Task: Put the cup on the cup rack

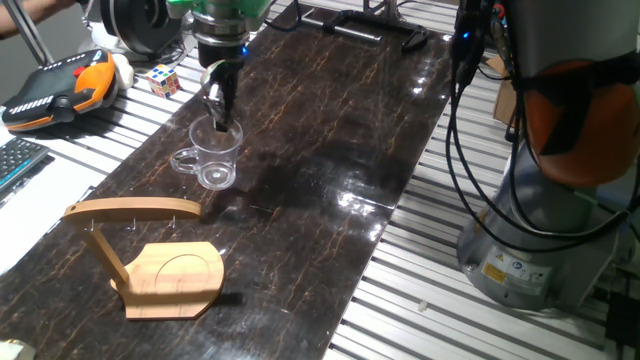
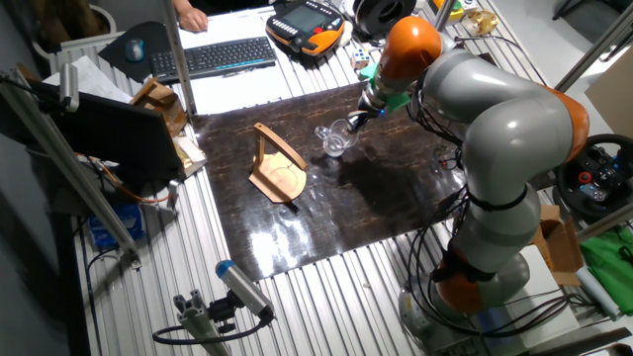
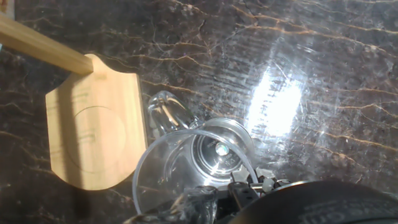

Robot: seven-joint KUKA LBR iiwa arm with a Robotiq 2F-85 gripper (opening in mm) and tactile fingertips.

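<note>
The cup is a clear glass mug with its loop handle pointing left, over the dark table just beyond the cup rack. My gripper comes down from above and is shut on the cup's far rim, one finger inside. I cannot tell whether its base touches the table. The cup rack is light wood with an octagonal base, slanted post and hooked top bar, standing apart from the cup. In the hand view the cup lies beside the rack base. In the other fixed view the cup is right of the rack.
A Rubik's cube, an orange teach pendant and a keyboard lie on the slatted table to the left. A black bracket sits at the far end. The robot's base with cables stands at the right.
</note>
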